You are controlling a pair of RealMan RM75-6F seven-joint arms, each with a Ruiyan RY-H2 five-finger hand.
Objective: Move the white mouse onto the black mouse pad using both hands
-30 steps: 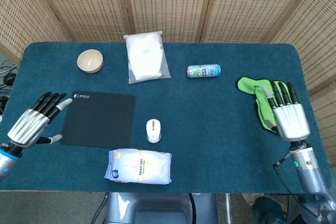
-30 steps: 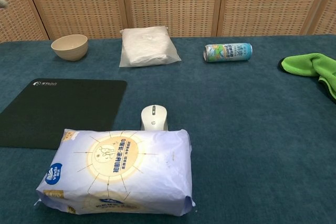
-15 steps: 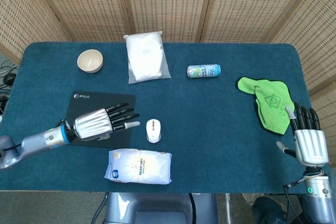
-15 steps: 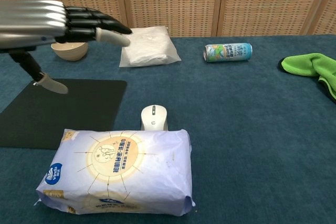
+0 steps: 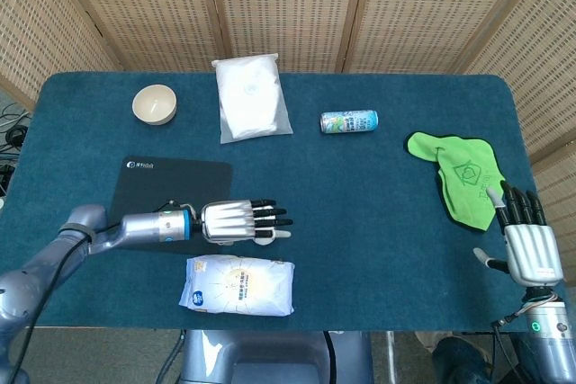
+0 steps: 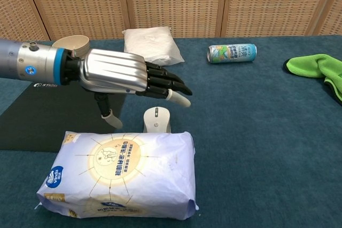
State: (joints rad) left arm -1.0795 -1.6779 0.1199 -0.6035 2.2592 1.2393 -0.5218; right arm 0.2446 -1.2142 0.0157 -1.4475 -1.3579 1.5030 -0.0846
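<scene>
The white mouse (image 6: 156, 119) lies on the blue table just right of the black mouse pad (image 5: 153, 186) (image 6: 32, 124). My left hand (image 5: 239, 222) (image 6: 124, 73) hovers flat over the mouse, fingers stretched out to the right and holding nothing. In the head view this hand hides the mouse. In the chest view the mouse shows below the fingertips, with a gap between them. My right hand (image 5: 526, 247) is at the front right table edge, fingers apart and empty, beside the green cloth.
A tissue pack (image 5: 238, 285) (image 6: 120, 174) lies just in front of the mouse. At the back are a bowl (image 5: 155, 103), a white bag (image 5: 250, 96) and a can (image 5: 349, 120). A green cloth (image 5: 459, 173) lies at the right.
My left hand has swept right from the table's left edge, across the pad, to above the mouse. My right hand drew back off the green cloth toward the front edge.
</scene>
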